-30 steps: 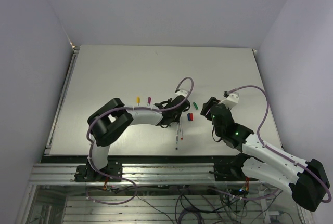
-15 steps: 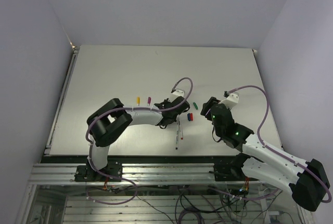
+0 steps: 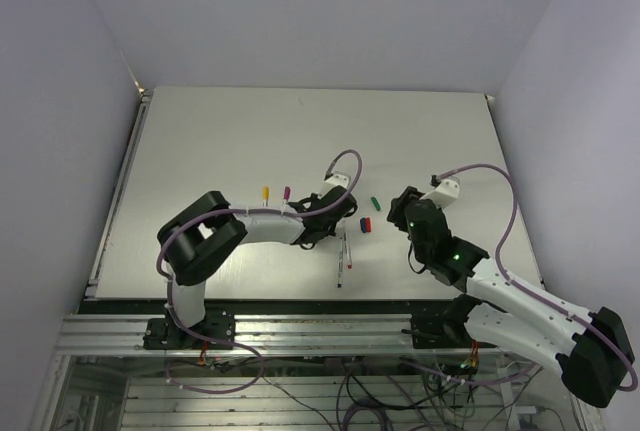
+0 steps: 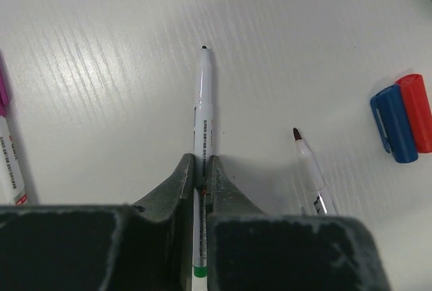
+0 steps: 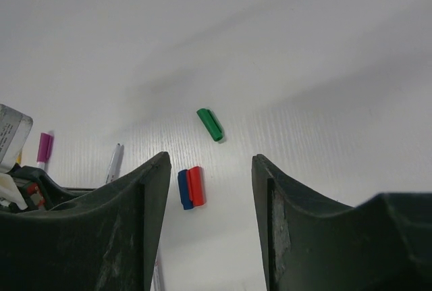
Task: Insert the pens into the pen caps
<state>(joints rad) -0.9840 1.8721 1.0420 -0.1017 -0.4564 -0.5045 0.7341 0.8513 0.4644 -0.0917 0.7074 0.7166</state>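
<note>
Left gripper [image 4: 201,171] pinching a pen [image 4: 204,95] mid-barrel, low at the table [image 4: 101,68] (light, stiff, slick: likely to pivot if gripped nearer an end); blue cap [image 4: 390,125] and red cap [image 4: 415,112] touching, just right; green cap [image 5: 210,124] beyond; right gripper [image 5: 210,163] hovering, jaws apart, empty.

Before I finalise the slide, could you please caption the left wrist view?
Left gripper shut on an uncapped white pen; a second pen, blue cap and red cap lie nearby.
</note>
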